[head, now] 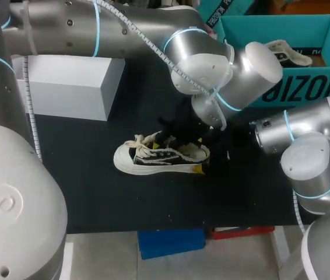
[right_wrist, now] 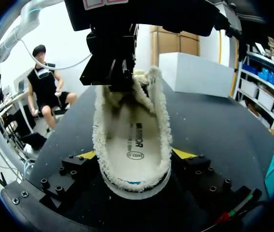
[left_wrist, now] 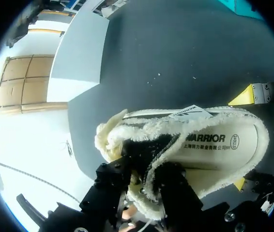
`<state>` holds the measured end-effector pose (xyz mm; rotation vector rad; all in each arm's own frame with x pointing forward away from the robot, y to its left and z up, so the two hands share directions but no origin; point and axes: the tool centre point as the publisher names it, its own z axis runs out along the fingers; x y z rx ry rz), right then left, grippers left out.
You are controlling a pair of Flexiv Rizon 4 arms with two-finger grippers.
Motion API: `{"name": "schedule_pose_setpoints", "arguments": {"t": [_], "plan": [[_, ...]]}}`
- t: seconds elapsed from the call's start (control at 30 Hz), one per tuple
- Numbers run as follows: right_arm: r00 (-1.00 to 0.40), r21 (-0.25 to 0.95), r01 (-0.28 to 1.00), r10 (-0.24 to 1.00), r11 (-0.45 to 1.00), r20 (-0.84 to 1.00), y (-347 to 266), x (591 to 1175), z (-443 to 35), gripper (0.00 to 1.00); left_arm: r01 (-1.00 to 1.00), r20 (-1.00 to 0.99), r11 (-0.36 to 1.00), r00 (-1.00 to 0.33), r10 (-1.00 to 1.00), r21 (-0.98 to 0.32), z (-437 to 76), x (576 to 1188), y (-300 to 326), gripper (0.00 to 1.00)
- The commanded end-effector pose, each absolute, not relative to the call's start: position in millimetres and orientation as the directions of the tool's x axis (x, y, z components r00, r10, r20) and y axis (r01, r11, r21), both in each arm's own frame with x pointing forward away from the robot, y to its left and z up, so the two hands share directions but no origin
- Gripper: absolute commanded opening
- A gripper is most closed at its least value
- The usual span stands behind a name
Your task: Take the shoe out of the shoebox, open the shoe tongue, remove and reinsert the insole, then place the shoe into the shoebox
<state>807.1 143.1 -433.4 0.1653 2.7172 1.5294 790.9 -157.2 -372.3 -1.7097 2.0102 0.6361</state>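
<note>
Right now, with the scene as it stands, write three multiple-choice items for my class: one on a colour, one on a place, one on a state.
1. What colour is the shoebox?
A red
B teal
C yellow

2. Where is the black and white shoe?
A inside the shoebox
B on the black table
C on top of the white box

3. What state is the insole in?
A lying inside the shoe
B flat on the table beside the shoe
C held in the air above the shoe

Answers:
1 B: in the head view the walls of the shoebox are teal.
2 B: the head view shows the shoe resting on the table, apart from the shoebox.
3 A: both wrist views look into the shoe's opening and show the insole lying flat on the bottom.
</note>
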Motion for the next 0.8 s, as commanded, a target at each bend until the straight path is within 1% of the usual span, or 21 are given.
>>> {"name": "schedule_pose_setpoints", "arguments": {"t": [0.03,0.37,0.8], "plan": [[-0.994,0.853,0.084,0.103,0.514,0.036,145,808,-435,0.0,-0.987,-0.578,0.141,-0.156,-0.801,0.07,-371,791,-159,0.0],[-0.994,0.853,0.084,0.103,0.514,0.036,145,808,-435,0.0,-0.986,-0.489,0.163,-0.159,-0.858,0.034,-346,788,-159,0.0],[-0.994,0.853,0.084,0.103,0.514,0.036,145,808,-435,0.0,-0.996,-0.437,0.088,-0.069,-0.897,-0.025,-321,801,-123,0.0]]}}
